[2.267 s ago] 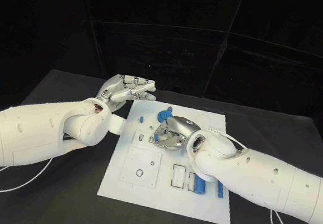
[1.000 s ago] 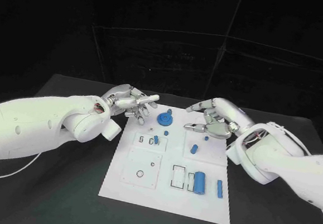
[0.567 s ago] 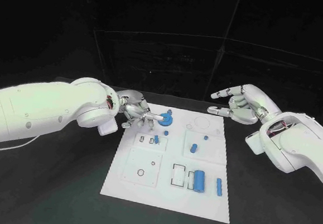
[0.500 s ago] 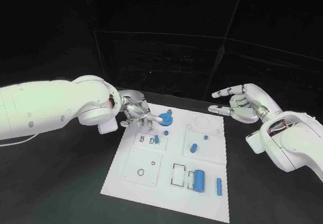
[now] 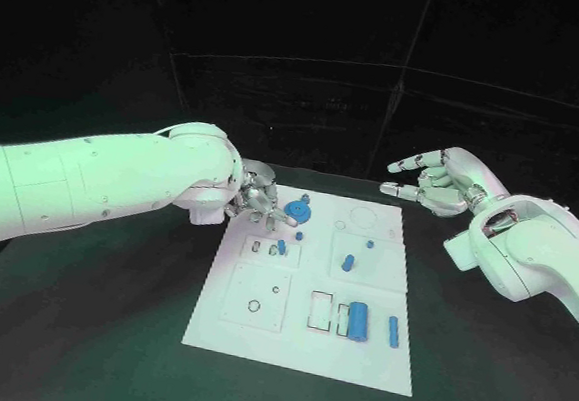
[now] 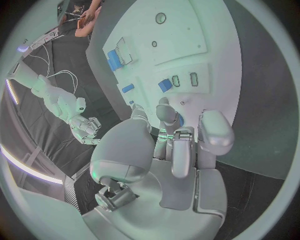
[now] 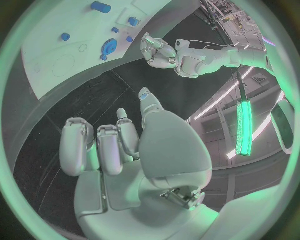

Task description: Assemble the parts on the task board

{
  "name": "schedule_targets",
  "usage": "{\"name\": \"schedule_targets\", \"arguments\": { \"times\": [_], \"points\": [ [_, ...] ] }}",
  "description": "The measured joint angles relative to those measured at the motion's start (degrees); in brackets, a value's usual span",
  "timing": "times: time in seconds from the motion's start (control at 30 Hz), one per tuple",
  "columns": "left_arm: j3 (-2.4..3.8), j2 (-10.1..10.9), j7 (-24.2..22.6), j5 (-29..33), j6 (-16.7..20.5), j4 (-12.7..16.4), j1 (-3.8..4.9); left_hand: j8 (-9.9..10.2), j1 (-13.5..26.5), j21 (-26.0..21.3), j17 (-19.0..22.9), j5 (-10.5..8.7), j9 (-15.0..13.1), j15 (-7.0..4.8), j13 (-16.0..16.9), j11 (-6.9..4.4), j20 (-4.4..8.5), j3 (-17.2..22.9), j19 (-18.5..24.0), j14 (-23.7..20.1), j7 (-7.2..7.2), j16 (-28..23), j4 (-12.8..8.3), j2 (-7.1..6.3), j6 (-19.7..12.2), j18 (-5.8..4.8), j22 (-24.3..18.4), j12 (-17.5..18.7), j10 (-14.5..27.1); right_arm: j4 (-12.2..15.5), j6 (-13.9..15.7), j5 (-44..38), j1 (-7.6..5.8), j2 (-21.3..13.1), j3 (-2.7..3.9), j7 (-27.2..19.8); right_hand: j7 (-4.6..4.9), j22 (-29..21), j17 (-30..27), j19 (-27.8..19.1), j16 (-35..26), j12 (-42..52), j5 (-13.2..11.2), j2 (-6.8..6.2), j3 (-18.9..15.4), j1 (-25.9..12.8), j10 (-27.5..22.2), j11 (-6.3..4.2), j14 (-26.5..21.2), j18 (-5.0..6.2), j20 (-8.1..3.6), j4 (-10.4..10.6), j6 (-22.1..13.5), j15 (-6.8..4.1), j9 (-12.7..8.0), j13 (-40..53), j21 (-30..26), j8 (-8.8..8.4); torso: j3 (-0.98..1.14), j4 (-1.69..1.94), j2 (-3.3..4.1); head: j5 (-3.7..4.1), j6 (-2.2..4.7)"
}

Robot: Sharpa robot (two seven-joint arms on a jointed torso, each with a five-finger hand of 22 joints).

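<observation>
Head view. The white task board (image 5: pixel 310 282) lies at the centre of the frame on the black desk (image 5: pixel 99 315). The left robot hand (image 5: pixel 262 204) sits at the board's upper left corner, fingers bent down beside the blue round part (image 5: pixel 297 211); whether it touches that part cannot be told. The right robot hand (image 5: pixel 433 183) is raised in the upper right of the frame, off the board's far right corner, fingers apart and grasping nothing. Lower on the board lie a blue cylinder (image 5: pixel 357 321) and, just right of it, a slim blue pin (image 5: pixel 393 331); a small blue oval part (image 5: pixel 348 263) lies near the board's centre, and a small blue peg (image 5: pixel 280 248) stands left of it.

Left wrist view. The left robot hand (image 6: pixel 178 145) fills the centre, fingertips close over the task board (image 6: pixel 181 35) in the upper part of the frame; nothing is seen held between them. A blue block-like part (image 6: pixel 165 85) lies just beyond the fingertips. The right robot hand (image 6: pixel 86 126) appears small at left centre.

Right wrist view. The right robot hand (image 7: pixel 125 150) occupies the lower centre, fingers extended and released, above bare desk (image 7: pixel 94 95). The task board (image 7: pixel 69 45) is in the upper left, bearing the blue round part (image 7: pixel 109 48), with the left robot hand (image 7: pixel 159 52) at its edge.
</observation>
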State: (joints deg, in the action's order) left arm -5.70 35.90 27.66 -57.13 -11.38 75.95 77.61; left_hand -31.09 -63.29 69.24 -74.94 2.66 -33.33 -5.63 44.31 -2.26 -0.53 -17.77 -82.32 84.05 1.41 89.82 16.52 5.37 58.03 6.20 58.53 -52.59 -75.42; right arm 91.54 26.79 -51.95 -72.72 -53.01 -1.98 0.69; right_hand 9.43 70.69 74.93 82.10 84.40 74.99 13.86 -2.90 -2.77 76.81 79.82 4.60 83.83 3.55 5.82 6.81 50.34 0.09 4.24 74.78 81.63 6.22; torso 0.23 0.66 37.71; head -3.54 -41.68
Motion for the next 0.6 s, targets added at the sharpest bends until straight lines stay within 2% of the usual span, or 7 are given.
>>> {"name": "schedule_targets", "arguments": {
  "times": [0.3,0.6],
  "points": [
    [-0.94,-3.8,1.2,-1.6,-2.9,-4.2,0.15,-0.2,1.1,0.0,0.0,0.00,-1.0,0.00,0.1,-0.20,0.21,-1.1,0.2,0.0,0.11,0.0,0.2,0.60,-0.9,0.00,0.2,-0.2,0.2,-0.6,0.2,0.4,-0.01,0.5,0.00,0.8,0.00,-2.9,-0.8,-1.1,-1.1,-2.4,0.7,0.29,-0.6,-0.3,-1.5,-0.51,0.2,0.01,-0.30,0.3,0.0,-0.22,-0.1,-2.3,-1.6,0.00,-0.11,-0.04,0.14,-0.14,-0.38],
    [-1.20,-6.1,1.9,-2.3,-5.5,-6.6,0.16,-0.2,1.1,0.2,0.0,0.00,-1.2,0.00,0.1,-0.20,0.21,-1.3,0.2,0.0,0.11,0.0,0.0,0.60,-0.9,0.00,0.3,-0.2,0.2,-1.0,0.4,0.6,-0.01,1.0,0.00,0.9,0.00,-3.3,-1.1,-1.3,-1.3,-2.7,1.0,0.29,-0.8,-0.3,-1.7,-0.31,0.2,0.00,-0.09,0.5,0.0,-0.21,-0.1,-2.6,-1.8,0.21,-0.19,-0.05,0.17,-0.05,-0.69]
  ]
}}
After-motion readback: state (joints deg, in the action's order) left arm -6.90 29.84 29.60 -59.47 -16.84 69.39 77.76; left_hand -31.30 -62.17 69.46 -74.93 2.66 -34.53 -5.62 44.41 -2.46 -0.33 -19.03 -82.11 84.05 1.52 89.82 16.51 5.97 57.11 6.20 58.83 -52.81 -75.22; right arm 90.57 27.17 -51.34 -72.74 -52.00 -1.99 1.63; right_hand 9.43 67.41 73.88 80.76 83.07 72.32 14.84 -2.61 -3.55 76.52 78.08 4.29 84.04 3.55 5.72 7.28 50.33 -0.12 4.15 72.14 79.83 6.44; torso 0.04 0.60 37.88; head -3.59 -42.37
